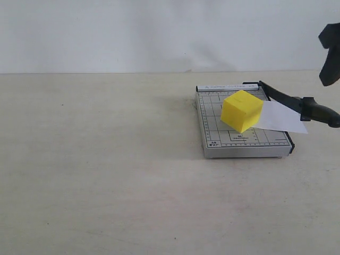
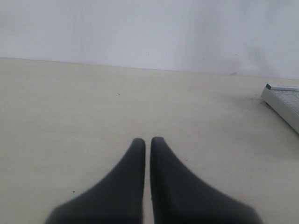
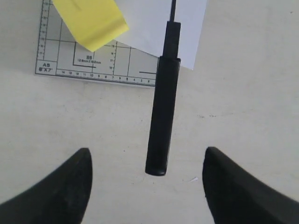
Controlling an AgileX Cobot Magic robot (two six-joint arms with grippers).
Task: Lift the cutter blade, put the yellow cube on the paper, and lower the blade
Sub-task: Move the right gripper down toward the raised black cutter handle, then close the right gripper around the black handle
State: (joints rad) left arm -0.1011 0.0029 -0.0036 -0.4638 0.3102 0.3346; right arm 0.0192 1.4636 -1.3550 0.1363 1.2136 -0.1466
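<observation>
The yellow cube sits on the paper, which lies on the grey gridded cutter base and sticks out past its right edge. The cutter blade slants over the paper, its thick black handle held up off the table. My right gripper hangs open above the handle and touches nothing. In the right wrist view the handle lies between the spread fingers of that gripper, apart from both, nearer than the cube and paper. My left gripper is shut and empty over bare table.
A pale tabletop stretches left and in front of the cutter, against a white wall. In the left wrist view one corner of the cutter base shows at the far side.
</observation>
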